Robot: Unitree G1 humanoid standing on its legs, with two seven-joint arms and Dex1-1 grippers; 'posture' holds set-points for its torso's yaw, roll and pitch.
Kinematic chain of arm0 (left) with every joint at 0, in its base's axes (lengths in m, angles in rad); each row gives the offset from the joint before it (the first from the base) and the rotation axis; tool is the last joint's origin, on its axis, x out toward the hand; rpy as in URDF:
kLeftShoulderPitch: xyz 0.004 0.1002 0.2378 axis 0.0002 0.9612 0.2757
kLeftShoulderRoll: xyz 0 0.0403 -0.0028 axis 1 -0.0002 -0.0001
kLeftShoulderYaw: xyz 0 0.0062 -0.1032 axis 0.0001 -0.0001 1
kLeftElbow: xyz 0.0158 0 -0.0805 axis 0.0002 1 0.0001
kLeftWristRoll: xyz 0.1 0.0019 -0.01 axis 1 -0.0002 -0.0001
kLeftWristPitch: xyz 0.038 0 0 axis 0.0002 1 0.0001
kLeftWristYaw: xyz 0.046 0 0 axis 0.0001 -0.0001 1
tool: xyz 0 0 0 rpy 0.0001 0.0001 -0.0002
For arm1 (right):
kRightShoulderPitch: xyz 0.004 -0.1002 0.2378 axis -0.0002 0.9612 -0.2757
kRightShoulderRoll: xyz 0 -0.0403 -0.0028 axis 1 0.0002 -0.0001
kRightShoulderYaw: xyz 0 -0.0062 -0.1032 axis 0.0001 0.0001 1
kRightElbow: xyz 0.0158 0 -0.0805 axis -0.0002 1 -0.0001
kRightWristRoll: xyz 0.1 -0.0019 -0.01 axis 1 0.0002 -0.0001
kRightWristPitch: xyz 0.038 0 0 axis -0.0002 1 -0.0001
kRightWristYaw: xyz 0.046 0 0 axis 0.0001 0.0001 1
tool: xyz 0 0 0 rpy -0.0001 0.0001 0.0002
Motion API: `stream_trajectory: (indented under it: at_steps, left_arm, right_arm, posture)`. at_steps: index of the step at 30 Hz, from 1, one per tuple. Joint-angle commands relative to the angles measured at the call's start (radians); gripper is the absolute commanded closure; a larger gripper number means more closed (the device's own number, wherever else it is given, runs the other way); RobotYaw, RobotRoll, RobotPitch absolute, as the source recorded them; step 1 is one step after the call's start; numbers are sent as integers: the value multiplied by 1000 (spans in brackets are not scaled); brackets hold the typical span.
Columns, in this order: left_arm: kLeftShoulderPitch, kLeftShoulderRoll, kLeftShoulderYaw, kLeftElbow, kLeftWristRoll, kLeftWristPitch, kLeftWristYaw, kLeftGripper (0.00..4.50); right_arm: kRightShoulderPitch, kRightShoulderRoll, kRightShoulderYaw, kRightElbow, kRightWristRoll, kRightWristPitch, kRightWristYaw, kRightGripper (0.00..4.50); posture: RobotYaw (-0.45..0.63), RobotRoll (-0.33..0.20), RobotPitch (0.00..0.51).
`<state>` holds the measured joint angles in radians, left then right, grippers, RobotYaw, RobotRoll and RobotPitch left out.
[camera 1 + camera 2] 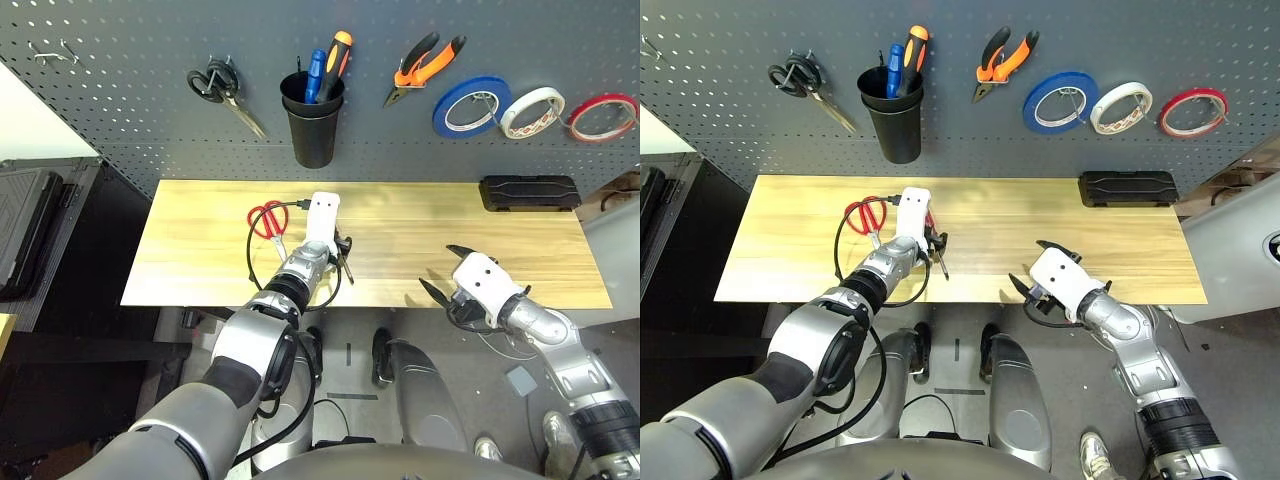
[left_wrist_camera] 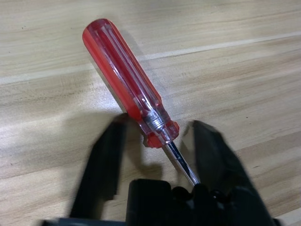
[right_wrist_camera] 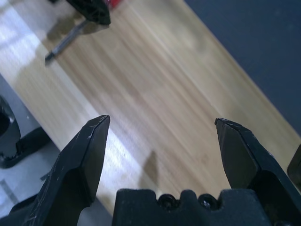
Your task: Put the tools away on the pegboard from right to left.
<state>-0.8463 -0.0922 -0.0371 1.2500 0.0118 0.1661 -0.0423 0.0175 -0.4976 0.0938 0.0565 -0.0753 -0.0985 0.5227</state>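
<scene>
A slim red-handled screwdriver (image 2: 123, 80) lies flat on the wooden table (image 1: 200, 260). My left gripper (image 2: 157, 129) is lowered over it, one finger on each side of the collar where handle meets shaft, with a gap on both sides. Red-handled scissors (image 1: 268, 218) lie just left of that gripper. On the pegboard (image 1: 120, 100) hang the orange-and-black pliers (image 1: 425, 65) and, at far right, the thin red tape ring (image 1: 603, 117). My right gripper (image 1: 448, 270) hovers open over the table's front edge, holding nothing.
A black cup (image 1: 313, 120) on the board holds blue and orange-handled tools. Black-handled scissors (image 1: 222, 90) hang to its left. Blue tape (image 1: 472, 108) and white tape (image 1: 532, 110) hang beside the red ring. A flat black case (image 1: 528, 192) lies at the table's back right.
</scene>
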Motion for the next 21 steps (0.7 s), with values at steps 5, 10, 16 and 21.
stream_trajectory:
  at_steps: [5,10,16,21]
  left_arm:
    - [34,-9,22,32,14,-3,22,3719]
    - [52,0,46,-1,-4,18,24,3719]
    - [143,1,77,-202,-36,95,37,3719]
    - [349,-15,51,-619,-35,268,67,3719]
  right_arm:
    - [-6,-15,-16,21,15,-26,10,0]
    - [-25,-17,-5,54,17,-43,22,0]
    - [-68,-7,11,119,19,-76,51,0]
    - [-122,-3,25,198,23,-111,89,0]
  posture:
    - [97,0,214]
    - [131,0,216]
    - [190,0,227]
    - [249,0,247]
